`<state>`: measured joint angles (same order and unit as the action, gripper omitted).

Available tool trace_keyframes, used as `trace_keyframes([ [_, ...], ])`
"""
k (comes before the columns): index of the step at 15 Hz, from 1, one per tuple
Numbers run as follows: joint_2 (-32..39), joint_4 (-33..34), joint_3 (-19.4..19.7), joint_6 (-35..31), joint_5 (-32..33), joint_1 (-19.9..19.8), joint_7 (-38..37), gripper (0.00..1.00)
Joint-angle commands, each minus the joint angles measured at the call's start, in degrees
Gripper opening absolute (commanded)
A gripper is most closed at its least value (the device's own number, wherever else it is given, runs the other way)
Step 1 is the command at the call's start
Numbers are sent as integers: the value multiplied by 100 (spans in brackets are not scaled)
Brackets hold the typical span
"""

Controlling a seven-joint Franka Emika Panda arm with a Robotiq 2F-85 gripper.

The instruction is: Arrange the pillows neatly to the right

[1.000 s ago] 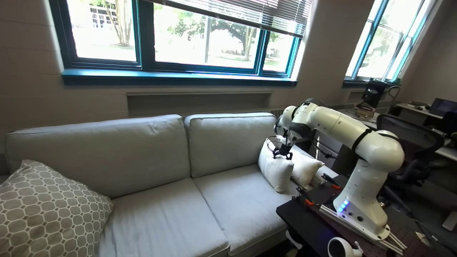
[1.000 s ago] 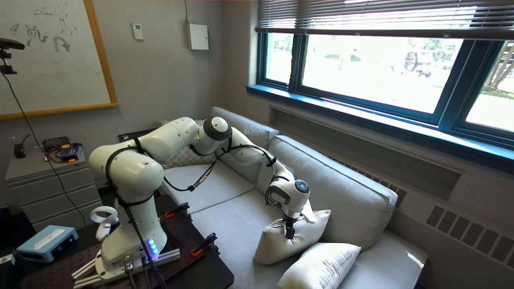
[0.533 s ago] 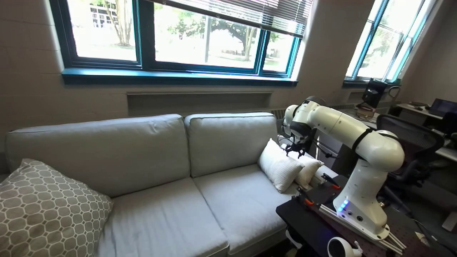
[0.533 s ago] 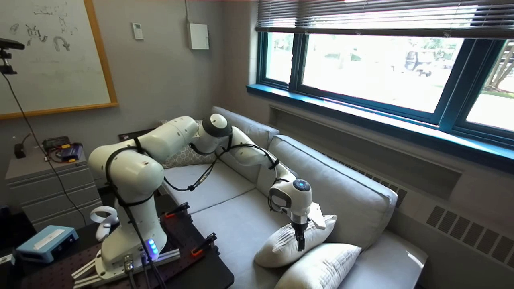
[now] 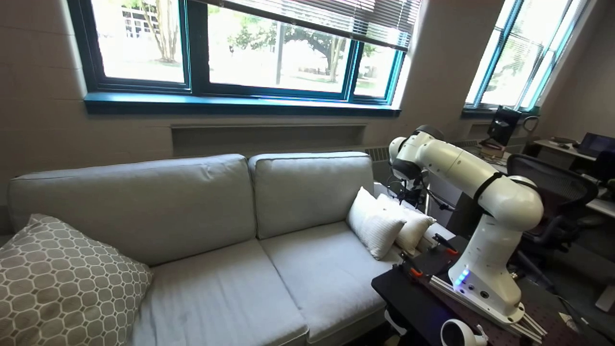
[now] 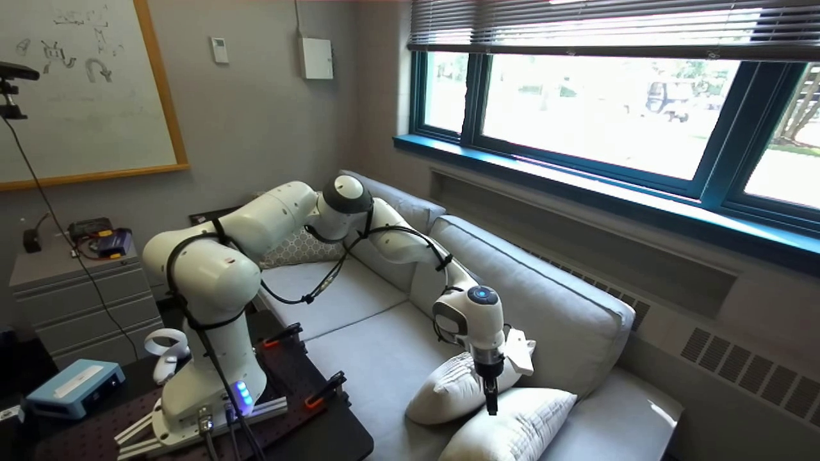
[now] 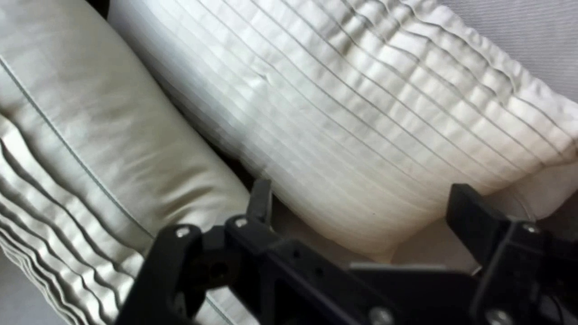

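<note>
Apparently parallel, two pillows (image 6: 510,428), long axes toward backrest (image 6: 557,314)

A large beige lattice-patterned fabric pillow (image 5: 72,283) shows in both exterior views. In an exterior view, a wood-framed whiteboard (image 6: 90,134) hangs above a grey metal drawer cabinet (image 6: 61,307); a light-blue rectangular box (image 6: 75,387) lies on a black flat-topped bench (image 6: 333,430).

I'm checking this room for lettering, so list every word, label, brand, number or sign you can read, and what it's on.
No text is readable in any current view.
Whiteboard: any writing among the marks is too faint to read.
Blue box: white label, too small to read.
Wall panel: any print is too small.
</note>
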<state>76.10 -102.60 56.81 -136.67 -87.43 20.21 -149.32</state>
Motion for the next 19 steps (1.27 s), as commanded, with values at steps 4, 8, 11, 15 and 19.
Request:
trace_keyframes([
  [4, -564, -88, 363, 964, 169, 555, 11, 100],
  [8, -1689, -134, -23, 505, 1049, 691, 220, 100],
  [11, -2538, -293, -549, 145, 1733, 518, 667, 100],
  [15, -2941, -144, -1383, -279, 2900, -79, 513, 100],
  [19, -3178, -167, -1915, -568, 3393, -530, 395, 100],
])
